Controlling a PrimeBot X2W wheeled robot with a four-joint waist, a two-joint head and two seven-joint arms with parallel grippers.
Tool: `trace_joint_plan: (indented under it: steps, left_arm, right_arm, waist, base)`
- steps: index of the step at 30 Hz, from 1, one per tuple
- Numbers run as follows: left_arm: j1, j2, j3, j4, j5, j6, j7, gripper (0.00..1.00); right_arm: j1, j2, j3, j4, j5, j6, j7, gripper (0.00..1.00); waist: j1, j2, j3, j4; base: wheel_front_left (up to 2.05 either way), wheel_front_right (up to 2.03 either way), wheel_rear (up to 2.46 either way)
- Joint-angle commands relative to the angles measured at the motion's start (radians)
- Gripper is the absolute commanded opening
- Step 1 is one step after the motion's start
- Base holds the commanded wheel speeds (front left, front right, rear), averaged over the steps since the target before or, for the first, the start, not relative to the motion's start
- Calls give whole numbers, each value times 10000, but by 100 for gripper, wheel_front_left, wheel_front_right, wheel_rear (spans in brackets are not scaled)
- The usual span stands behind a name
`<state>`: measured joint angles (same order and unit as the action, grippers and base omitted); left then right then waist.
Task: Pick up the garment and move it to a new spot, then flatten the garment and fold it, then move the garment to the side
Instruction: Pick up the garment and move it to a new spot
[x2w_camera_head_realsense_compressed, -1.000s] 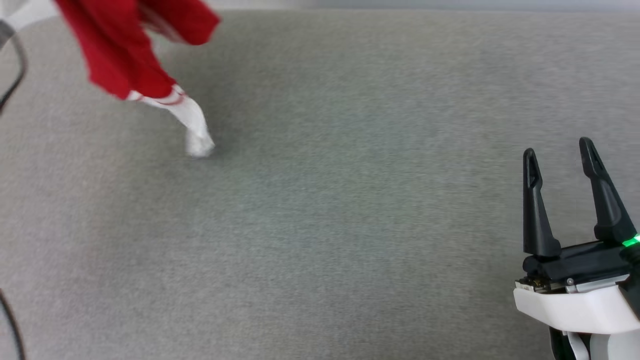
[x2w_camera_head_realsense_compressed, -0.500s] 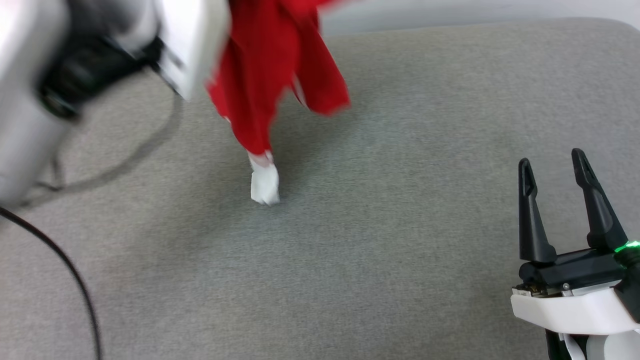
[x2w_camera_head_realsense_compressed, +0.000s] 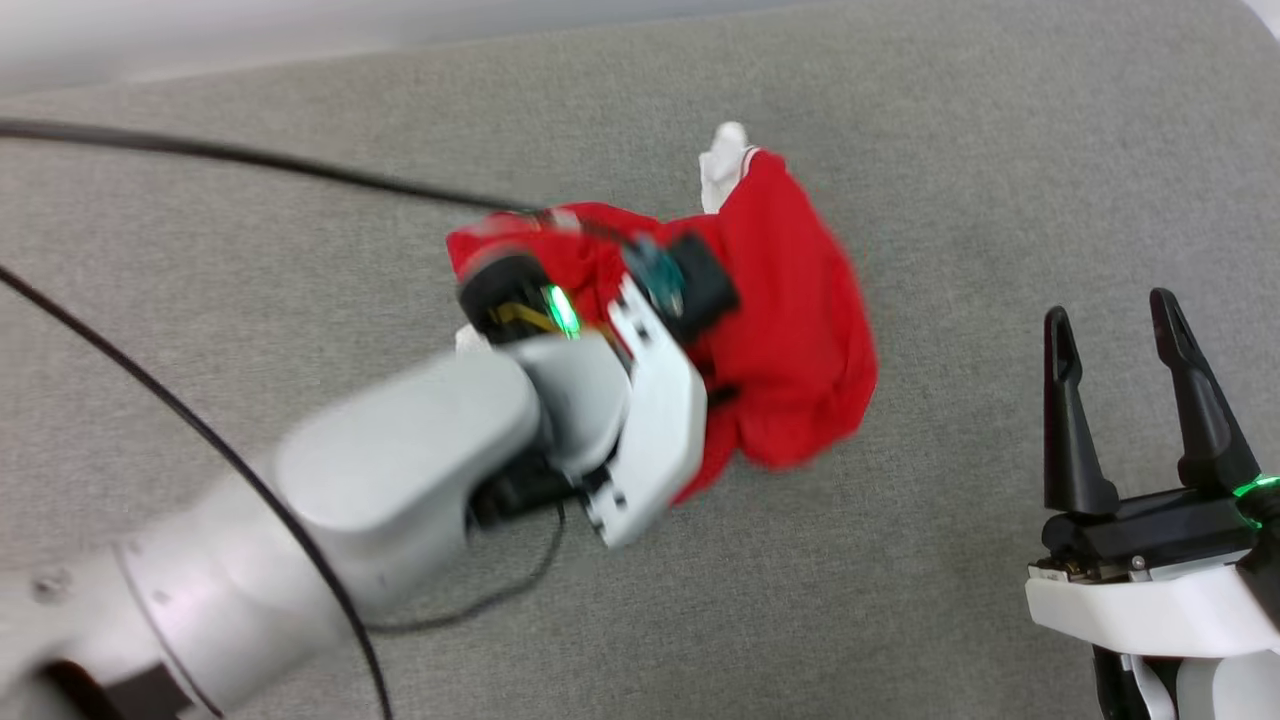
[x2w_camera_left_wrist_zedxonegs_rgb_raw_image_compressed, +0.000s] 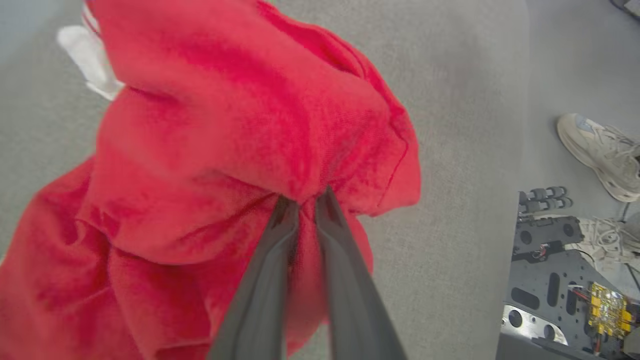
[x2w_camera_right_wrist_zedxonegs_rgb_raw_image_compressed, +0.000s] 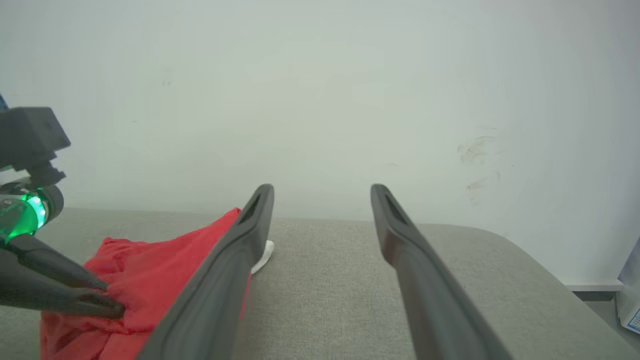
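The left hand (x2w_camera_left_wrist_zedxonegs_rgb_raw_image_compressed: 305, 200) pinches a gathered fold of the garment (x2w_camera_left_wrist_zedxonegs_rgb_raw_image_compressed: 225, 125), which slumps in a red heap on the grey surface (x2w_camera_head_realsense_compressed: 960, 150), likely being set at its new spot, while the right hand (x2w_camera_head_realsense_compressed: 1111, 306) waits spread and empty, well apart.

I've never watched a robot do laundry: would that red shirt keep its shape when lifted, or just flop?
Probably floppy: the red shirt bunches into loose folds around where the left fingers pinch it. Likely light, since that narrow pinch seems to control the whole bundle. It may drag rather than slide on the textured grey surface.
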<state>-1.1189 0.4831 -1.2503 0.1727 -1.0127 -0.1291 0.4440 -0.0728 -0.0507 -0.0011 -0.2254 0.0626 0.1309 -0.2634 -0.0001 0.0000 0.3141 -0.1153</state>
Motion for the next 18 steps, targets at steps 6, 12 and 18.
trace_joint_plan:
  steps: [6, 12, 18]
  left_arm:
    - [1859, -865, -288, 683, 510, -2, 80, 0]
    - [3034, -1384, -373, 1160, 1028, -3, 282, 0]
    - [2458, -1650, -192, 1693, 1295, 0, -1503, 100]
  right_arm:
    - [-187, 9, -58, 106, 122, -3, -21, 100]
    - [-199, 9, -85, 213, 97, -3, -21, 100]
    - [53, 9, -86, 342, -46, -3, -21, 100]
  waist:
    - [1, 0, 331, -154]
    - [1, 0, 265, -23]
    - [1, 0, -209, 202]
  base:
    - [0, 0, 0]
    - [0, 0, 0]
    - [0, 0, 0]
